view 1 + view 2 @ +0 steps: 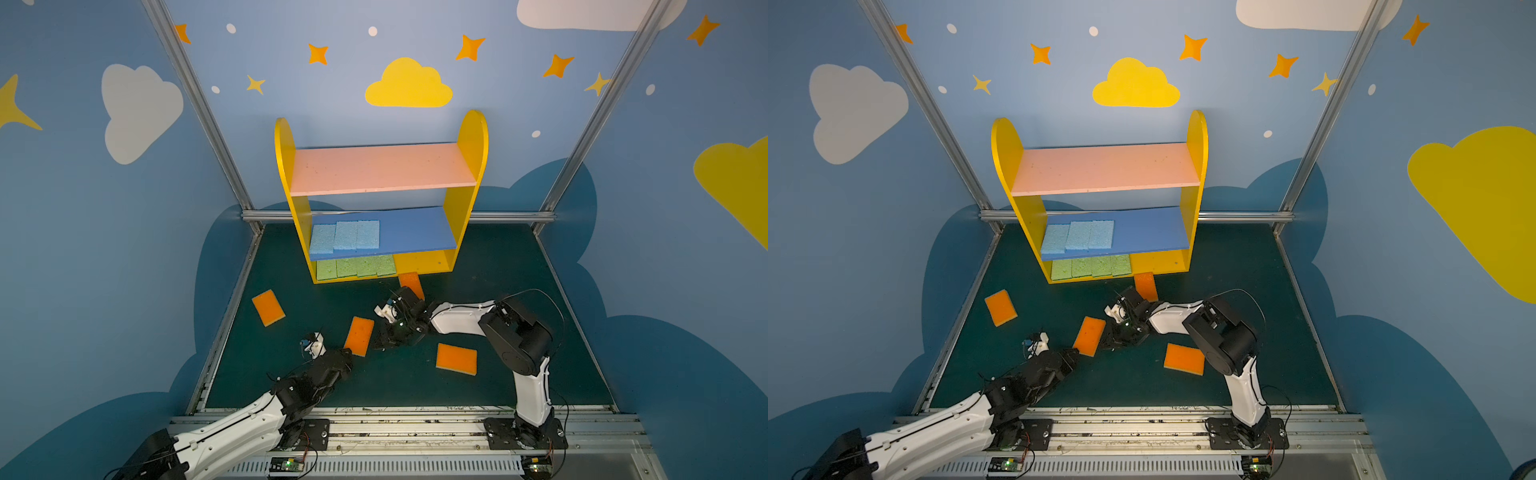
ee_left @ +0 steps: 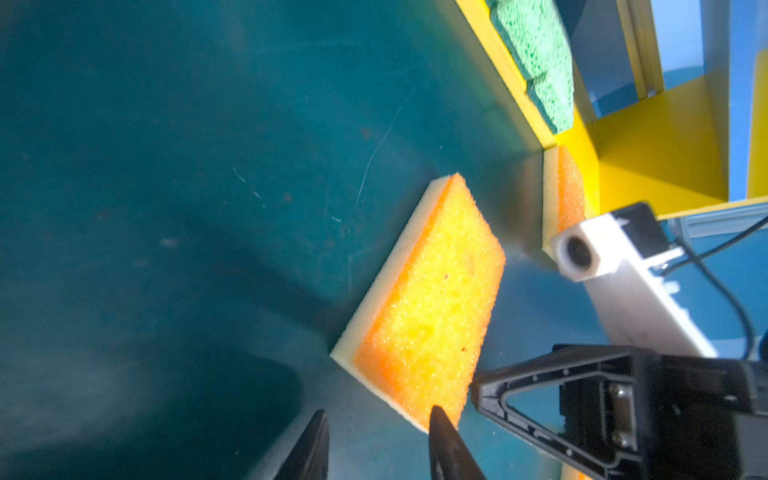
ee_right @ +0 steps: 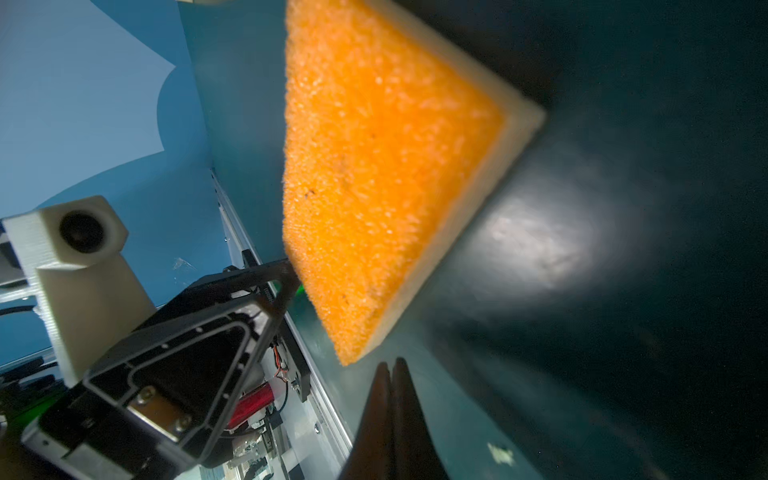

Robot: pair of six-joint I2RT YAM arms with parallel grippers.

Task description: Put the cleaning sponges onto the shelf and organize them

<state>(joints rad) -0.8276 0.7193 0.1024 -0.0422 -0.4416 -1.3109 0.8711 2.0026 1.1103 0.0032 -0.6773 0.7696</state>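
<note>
You had the orange sponge point(image 1: 360, 336) lying flat in the middle of the desk point(image 1: 498, 270), your left gripper point(image 2: 377, 413) parted at its near corner and your right gripper point(image 3: 391, 361) pinched together just beside its right edge, while the shelf point(image 1: 473, 141) stood behind near the back wall point(image 1: 340, 95) and open green surface ran rightward.

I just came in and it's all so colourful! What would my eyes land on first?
Probably the yellow shelf at the back, with light blue sponges lined up on its blue board and green sponges on the bottom one. Then four bright orange sponges scattered on the dark green mat in front. The left gripper and right gripper both point at the middle orange sponge.
</note>
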